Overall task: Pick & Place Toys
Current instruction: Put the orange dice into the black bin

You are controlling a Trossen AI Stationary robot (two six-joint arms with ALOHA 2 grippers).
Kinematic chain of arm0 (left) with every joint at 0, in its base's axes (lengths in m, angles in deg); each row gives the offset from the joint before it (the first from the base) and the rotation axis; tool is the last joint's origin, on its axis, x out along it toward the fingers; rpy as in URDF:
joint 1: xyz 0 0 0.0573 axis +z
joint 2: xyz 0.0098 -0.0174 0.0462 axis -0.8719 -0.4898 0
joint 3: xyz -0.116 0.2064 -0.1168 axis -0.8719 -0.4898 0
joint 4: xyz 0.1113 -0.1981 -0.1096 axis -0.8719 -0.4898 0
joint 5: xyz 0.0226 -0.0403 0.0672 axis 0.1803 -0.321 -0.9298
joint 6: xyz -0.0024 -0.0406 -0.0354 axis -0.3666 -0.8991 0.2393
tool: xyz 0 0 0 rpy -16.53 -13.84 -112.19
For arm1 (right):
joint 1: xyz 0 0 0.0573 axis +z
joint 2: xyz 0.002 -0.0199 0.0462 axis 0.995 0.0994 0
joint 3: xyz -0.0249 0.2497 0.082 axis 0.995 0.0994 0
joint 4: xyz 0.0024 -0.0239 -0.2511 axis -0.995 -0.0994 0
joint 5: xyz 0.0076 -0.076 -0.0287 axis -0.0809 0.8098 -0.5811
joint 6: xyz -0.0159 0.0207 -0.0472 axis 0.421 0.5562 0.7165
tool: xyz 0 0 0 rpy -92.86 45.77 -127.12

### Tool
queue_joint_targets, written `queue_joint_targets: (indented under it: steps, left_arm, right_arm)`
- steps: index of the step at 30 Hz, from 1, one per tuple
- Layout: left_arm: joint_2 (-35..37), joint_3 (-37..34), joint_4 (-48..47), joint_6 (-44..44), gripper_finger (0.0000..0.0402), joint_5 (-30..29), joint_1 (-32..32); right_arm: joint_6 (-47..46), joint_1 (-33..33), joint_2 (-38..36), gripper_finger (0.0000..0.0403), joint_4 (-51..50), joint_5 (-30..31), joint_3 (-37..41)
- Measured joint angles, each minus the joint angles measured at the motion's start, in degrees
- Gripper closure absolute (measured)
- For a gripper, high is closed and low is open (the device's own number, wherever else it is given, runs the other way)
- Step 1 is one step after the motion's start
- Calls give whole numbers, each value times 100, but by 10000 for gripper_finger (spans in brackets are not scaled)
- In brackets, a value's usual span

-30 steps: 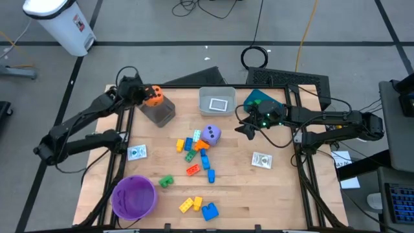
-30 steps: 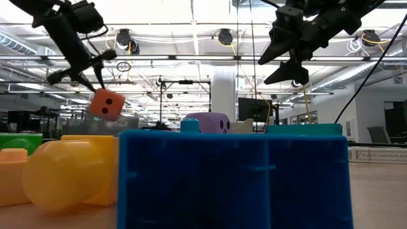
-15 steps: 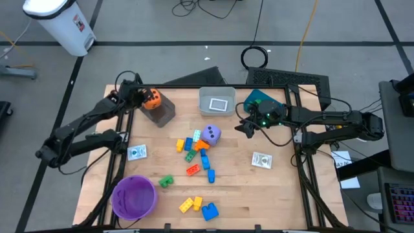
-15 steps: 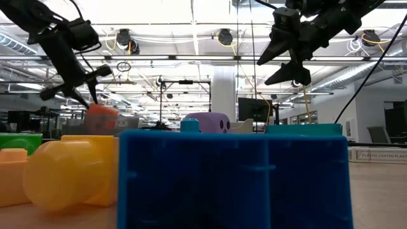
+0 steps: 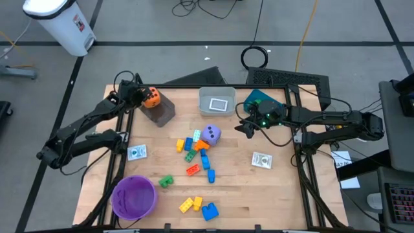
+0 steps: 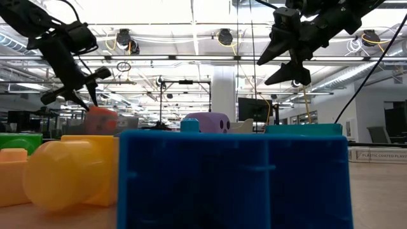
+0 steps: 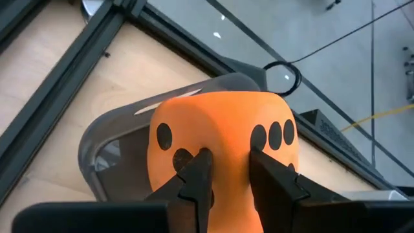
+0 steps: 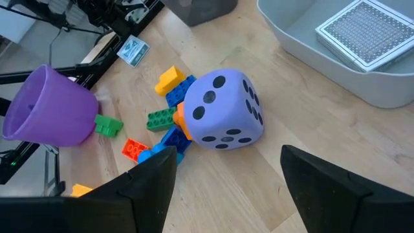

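Mid-table, one purple die [image 5: 211, 134]

i count two dice: one orange [image 5: 152, 98], one purple [image 5: 211, 134]. three bins: grey [image 5: 160, 110], white [image 5: 217, 101], teal [image 5: 261, 101]. one purple bowl [image 5: 134, 197]. three cards, about a dozen bricks.

You had the high view straight above the tabletop [image 5: 246, 188], the low view level at its surface, pressed close against a blue brick [image 6: 232, 181], the left wrist view tight on the orange die [image 7: 223, 142], the right wrist view slanting down at the purple die [image 8: 223, 110], seen in high and low views too.
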Motion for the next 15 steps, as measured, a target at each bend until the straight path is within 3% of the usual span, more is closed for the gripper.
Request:
queue_joint_targets:
  steps: [15]
  left_arm:
    - [0,0,49,27,178,-71,0]
  right_arm:
    - [-3,0,-2,135,-2,-26,0]
